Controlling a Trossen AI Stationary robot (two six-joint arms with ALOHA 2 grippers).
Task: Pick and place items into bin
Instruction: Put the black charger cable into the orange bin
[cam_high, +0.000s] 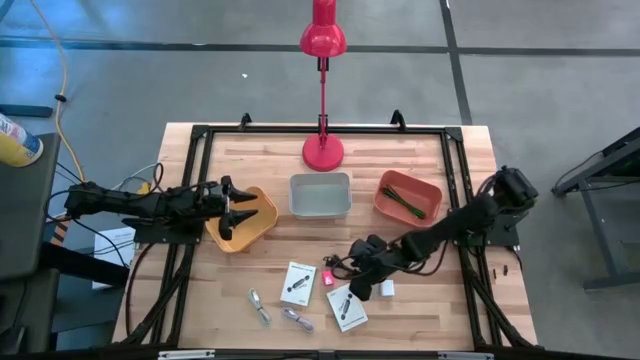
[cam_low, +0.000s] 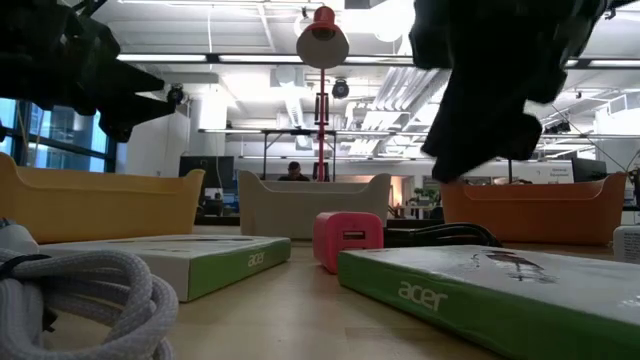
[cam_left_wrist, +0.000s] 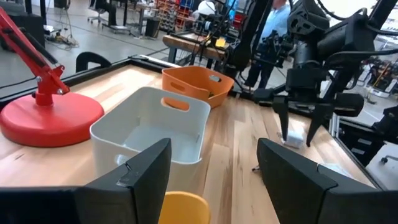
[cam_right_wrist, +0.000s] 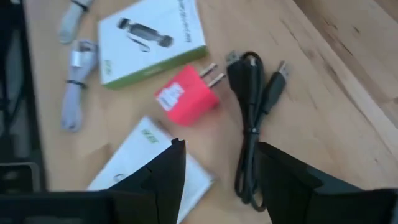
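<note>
Right wrist view: my right gripper, jaws spread and empty, hovers over the black cable; next, lower and clench.

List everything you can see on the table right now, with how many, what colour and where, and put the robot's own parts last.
Bins: three; yellow left, grey middle, orange right, in a row.
Green item: one, inside the orange bin.
Lamp: one, red, behind the grey bin.
Boxes: two, white with green edge; one left of the other, table front.
Charger plug: one, pink, between the boxes.
Black cable: one, beside the plug.
Grey cables: two bundled, front left.
White cube: one, by the right hand.
Left hand: open, over the yellow bin.
Right hand: open, above the black cable.
</note>
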